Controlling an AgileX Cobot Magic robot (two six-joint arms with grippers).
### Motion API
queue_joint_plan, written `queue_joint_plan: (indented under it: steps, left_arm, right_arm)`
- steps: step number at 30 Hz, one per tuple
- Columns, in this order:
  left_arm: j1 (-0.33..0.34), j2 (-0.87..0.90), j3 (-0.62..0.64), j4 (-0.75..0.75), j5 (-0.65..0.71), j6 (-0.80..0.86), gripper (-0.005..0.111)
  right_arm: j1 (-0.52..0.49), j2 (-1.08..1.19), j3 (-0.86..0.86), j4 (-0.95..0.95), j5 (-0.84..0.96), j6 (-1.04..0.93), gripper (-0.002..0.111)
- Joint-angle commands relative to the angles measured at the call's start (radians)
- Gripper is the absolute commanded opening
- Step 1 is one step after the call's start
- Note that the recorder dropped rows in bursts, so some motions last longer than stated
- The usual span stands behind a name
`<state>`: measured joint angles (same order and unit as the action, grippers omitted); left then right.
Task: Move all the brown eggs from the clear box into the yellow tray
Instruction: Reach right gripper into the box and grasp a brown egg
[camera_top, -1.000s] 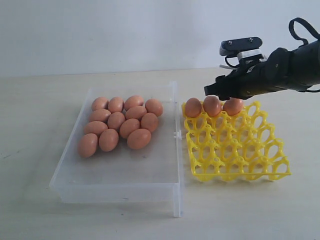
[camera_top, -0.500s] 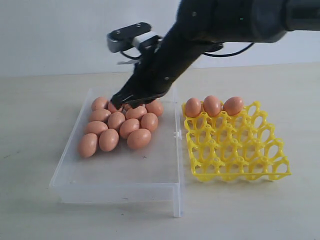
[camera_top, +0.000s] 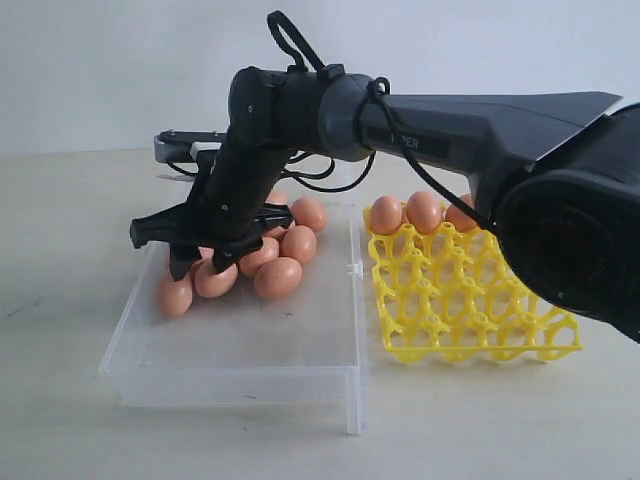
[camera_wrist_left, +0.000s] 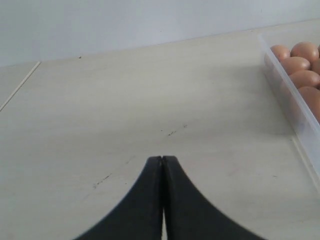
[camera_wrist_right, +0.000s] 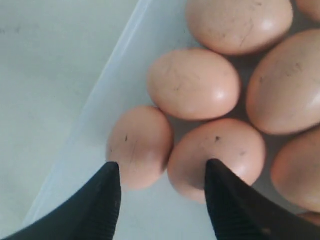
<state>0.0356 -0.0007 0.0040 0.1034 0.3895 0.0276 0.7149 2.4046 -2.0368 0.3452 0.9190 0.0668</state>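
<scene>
Several brown eggs (camera_top: 279, 277) lie clustered in the far half of the clear box (camera_top: 240, 345). Three more eggs (camera_top: 386, 214) sit in the back row of the yellow tray (camera_top: 470, 300), to the right of the box. My right gripper (camera_top: 198, 262) reaches across to the left front of the cluster. It is open (camera_wrist_right: 161, 167) just above two eggs lying side by side, the left egg (camera_wrist_right: 140, 145) next to the box wall and the right egg (camera_wrist_right: 217, 155). Nothing is between its fingers. My left gripper (camera_wrist_left: 162, 159) is shut and empty over the bare table, left of the box.
The box's near half holds no eggs. Its raised left wall (camera_wrist_right: 107, 100) runs close beside the left egg. The right arm (camera_top: 420, 110) stretches over the back of the box and the tray. A pale table (camera_wrist_left: 125, 100) lies under everything.
The right arm swung left from over the tray's back row to the box, then moved down to the front-left eggs. The eggs have not moved. The gripper stays empty.
</scene>
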Motion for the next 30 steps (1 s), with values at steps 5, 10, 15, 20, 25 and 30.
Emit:
queue_joint_plan:
  steps: [5,10,15,20,25,30]
  left_arm:
    - [-0.006,0.001,-0.004,-0.002,-0.009,-0.005,0.0]
    - [-0.006,0.001,-0.004,-0.002,-0.009,-0.005,0.0]
    - [-0.006,0.001,-0.004,-0.002,-0.009,-0.005,0.0]
    - [-0.006,0.001,-0.004,-0.002,-0.009,-0.005,0.0]
    - [-0.006,0.001,-0.004,-0.002,-0.009,-0.005,0.0]
    - [-0.006,0.001,-0.004,-0.002,-0.009,-0.005,0.0]
  right_arm:
    - [-0.002,0.017,-0.03,-0.006,-0.047,0.077,0.051]
    - [-0.014,0.028,-0.045,-0.034,-0.01,0.121,0.051]
    - [-0.028,0.034,-0.045,-0.051,0.009,0.119,0.051]
    - [-0.036,0.053,-0.045,-0.102,0.028,0.121,0.051]
    - [-0.04,0.066,-0.045,-0.09,0.028,0.121,0.051]
    - [-0.04,0.088,-0.045,-0.074,0.024,0.119,0.051]
